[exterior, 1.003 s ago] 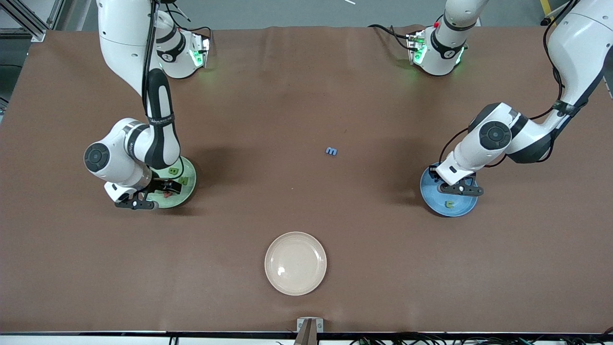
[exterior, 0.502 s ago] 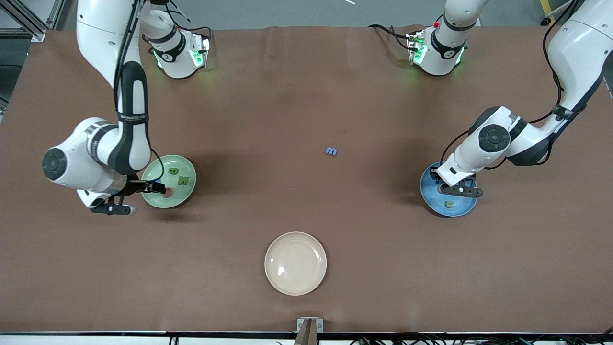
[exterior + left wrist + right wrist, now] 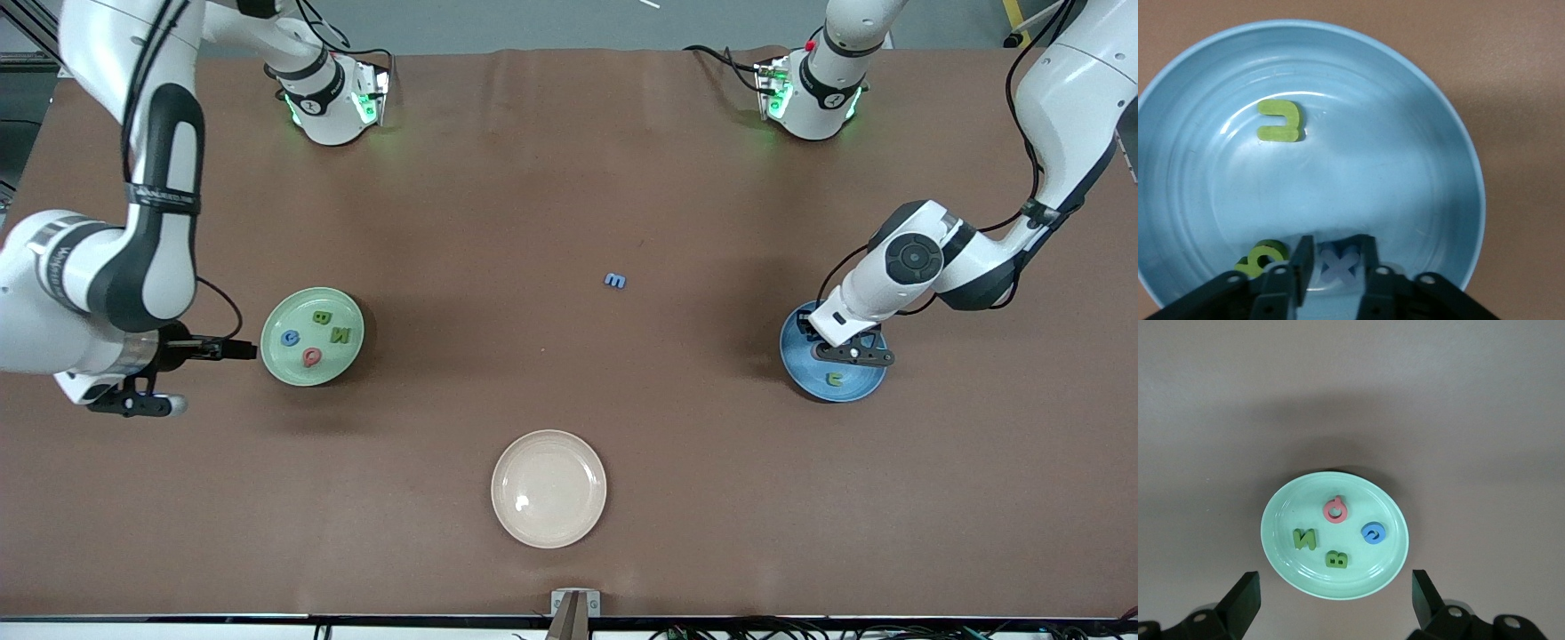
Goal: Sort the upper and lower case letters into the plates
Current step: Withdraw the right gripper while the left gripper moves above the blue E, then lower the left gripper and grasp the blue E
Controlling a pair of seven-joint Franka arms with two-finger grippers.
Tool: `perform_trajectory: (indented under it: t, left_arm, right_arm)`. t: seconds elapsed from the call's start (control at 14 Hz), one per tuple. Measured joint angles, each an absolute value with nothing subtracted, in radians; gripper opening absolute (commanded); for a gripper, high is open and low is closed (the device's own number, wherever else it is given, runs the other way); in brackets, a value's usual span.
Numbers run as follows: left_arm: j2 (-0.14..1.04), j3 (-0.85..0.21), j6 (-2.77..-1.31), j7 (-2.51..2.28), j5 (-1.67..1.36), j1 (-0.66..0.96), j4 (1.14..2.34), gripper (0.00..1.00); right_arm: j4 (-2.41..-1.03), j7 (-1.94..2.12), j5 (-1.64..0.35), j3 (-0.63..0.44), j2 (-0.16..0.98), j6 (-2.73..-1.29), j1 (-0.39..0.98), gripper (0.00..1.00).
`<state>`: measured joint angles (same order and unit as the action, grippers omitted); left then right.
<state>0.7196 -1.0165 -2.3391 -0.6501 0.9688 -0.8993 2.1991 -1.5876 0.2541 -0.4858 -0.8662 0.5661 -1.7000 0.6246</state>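
Left hand sits low in the blue plate, fingers a little apart w/ a pale x letter between them, prob. letting it go among the lowercase: green letter and another green one at the rim. Right hand wide open, empty, up over bare table beside the mint plate, which holds the capitals B, N, Q, G. Blue m lies mid-table, unsorted. Cream plate unused.

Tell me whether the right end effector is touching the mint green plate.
Apart. In the right wrist view, the open right end effector hangs well above the mint green plate, with brown table showing between its fingers and the rim.
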Motion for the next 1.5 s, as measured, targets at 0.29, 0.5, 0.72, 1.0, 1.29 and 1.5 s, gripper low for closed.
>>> perform_trajectory:
  t: [0.29,0.5,0.72,1.0,1.29,1.5]
  left_arm:
    - [0.72,-1.074,-2.313,-0.726,0.961,-0.899,2.193,1.0]
    - [0.719,-1.206,-2.177,-0.777,0.881,-0.887,2.149,1.0]
    - [0.717,-1.277,-2.054,-0.805,0.818,-0.753,2.061,1.0]
    - [0.717,-1.27,-2.038,-0.916,0.775,-0.466,1.971,1.0]
    - [0.717,-1.208,-2.052,-0.948,0.74,-0.254,1.927,1.0]
    - [0.724,-1.125,-2.172,-0.959,0.738,-0.187,1.939,1.0]
  right_arm:
    - [-1.532,0.065,-0.202,-0.485,0.413,-1.693,0.361,1.0]
    - [-1.532,0.023,-0.108,-0.27,0.325,-1.674,0.2,1.0]
    - [-1.537,0.022,-0.059,-0.153,0.261,-1.63,0.088,1.0]
    - [-1.55,0.022,-0.031,-0.053,0.186,-1.58,-0.009,1.0]
    - [-1.576,0.014,-0.012,-0.034,0.128,-1.559,-0.014,1.0]
    - [-1.576,0.013,-0.008,-0.034,0.111,-1.542,-0.014,1.0]
